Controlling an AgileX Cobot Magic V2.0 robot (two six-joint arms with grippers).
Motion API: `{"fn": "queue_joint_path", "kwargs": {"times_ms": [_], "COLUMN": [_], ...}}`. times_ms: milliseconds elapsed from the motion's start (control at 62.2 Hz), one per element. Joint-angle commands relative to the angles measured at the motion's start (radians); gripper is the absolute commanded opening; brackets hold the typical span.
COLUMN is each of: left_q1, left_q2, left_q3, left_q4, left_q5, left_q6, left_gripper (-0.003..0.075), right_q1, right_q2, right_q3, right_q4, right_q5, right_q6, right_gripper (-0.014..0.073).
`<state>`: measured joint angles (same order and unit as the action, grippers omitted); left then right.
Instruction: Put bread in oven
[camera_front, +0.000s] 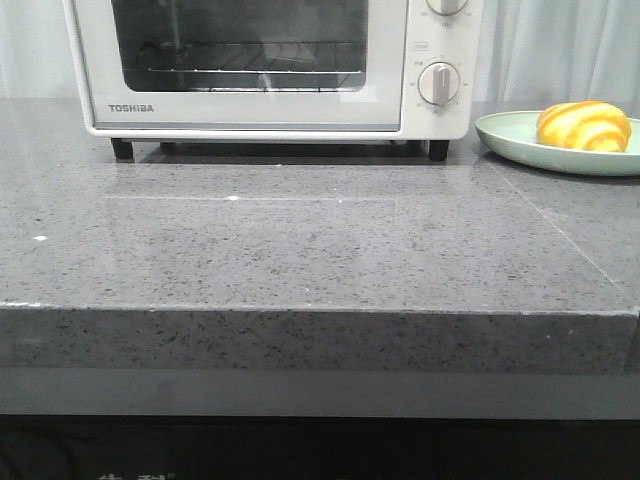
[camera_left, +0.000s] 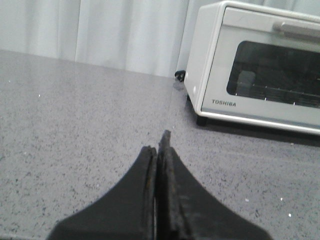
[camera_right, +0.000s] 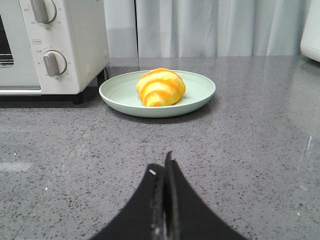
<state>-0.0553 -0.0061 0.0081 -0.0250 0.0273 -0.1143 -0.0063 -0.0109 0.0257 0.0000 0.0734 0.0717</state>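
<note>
your bread (camera_front: 584, 125) sits on the green plate (camera_front: 510, 140) at the bench's far right edge, beside the oven (camera_front: 270, 70), whose door is closed. left gripper (camera_left: 161, 145) and right gripper (camera_right: 163, 167) are both pinched together, empty, nothing started.

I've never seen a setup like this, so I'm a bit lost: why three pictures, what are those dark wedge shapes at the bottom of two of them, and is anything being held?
It is a robot with two arms. One picture looks forward over the grey counter; the other two come from cameras on each wrist. The dark wedges are the grippers: the left gripper and the right gripper, both closed and holding nothing. On the counter stands a cream-white oven, its glass door shut. To the oven's right lies a striped bread on a pale green plate. The right arm's camera faces it.
</note>
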Motion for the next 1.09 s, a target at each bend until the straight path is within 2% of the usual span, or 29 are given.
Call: {"fn": "queue_joint_path", "kwargs": {"times_ms": [0, 241, 499, 692, 853, 949, 1078], "left_q1": [0.003, 0.003, 0.003, 0.003, 0.003, 0.003, 0.003], "left_q2": [-0.023, -0.018, 0.012, 0.177, 0.349, 0.438, 0.517], "left_q3": [0.023, -0.038, -0.320, -0.563, -0.733, -0.784, -0.790], "left_q4": [-0.008, -0.008, 0.006, 0.006, 0.006, 0.006, 0.006], "left_q5": [-0.126, -0.100, 0.078, 0.225, 0.405, 0.465, 0.457], "left_q6": [-0.004, -0.004, -0.004, 0.000, 0.020, 0.049, 0.049], "left_gripper": [-0.0018, -0.0018, -0.0018, -0.0018, -0.0018, -0.0018, -0.0018], "right_q1": [-0.003, -0.003, -0.003, -0.003, -0.003, -0.003, -0.003], "right_q2": [-0.019, -0.019, 0.022, 0.177, 0.309, 0.374, 0.437], "right_q3": [0.004, -0.047, -0.297, -0.504, -0.631, -0.666, -0.666], "right_q4": [0.000, 0.013, 0.011, 0.010, 0.010, 0.010, 0.010], "right_q5": [-0.085, -0.105, 0.083, 0.221, 0.306, 0.333, 0.340], "right_q6": [-0.009, -0.009, -0.009, -0.009, -0.009, -0.009, -0.009], "right_gripper": [-0.0118, -0.0118, -0.0118, -0.0118, -0.0118, -0.0118, -0.0118]}}
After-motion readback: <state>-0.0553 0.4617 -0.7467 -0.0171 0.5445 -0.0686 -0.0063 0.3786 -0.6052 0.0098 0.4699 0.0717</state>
